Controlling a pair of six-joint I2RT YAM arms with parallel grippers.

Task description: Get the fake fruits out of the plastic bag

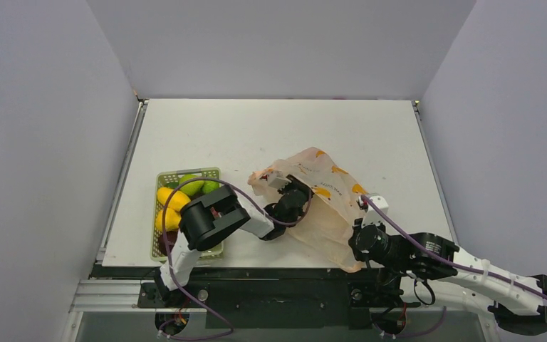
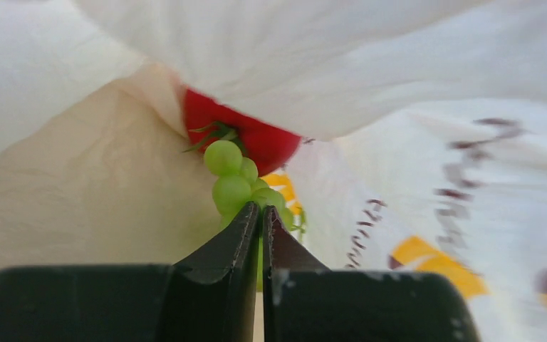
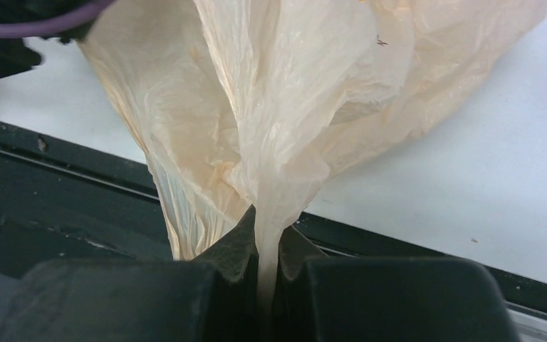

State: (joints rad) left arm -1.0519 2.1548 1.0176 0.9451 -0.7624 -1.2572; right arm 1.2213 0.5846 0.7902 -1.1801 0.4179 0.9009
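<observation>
The peach-orange plastic bag lies at the table's near middle. My left gripper reaches into its mouth. In the left wrist view the left gripper is shut on the green grapes, with a green strand pinched between the fingers. A red tomato lies just behind the grapes, half under a fold of the bag. My right gripper is shut on the bag's near edge; in the right wrist view the film is bunched between the fingers of that gripper.
A light green lattice basket at the near left holds yellow fruits and green fruits, partly under my left arm. The table's black front rail runs just below the bag.
</observation>
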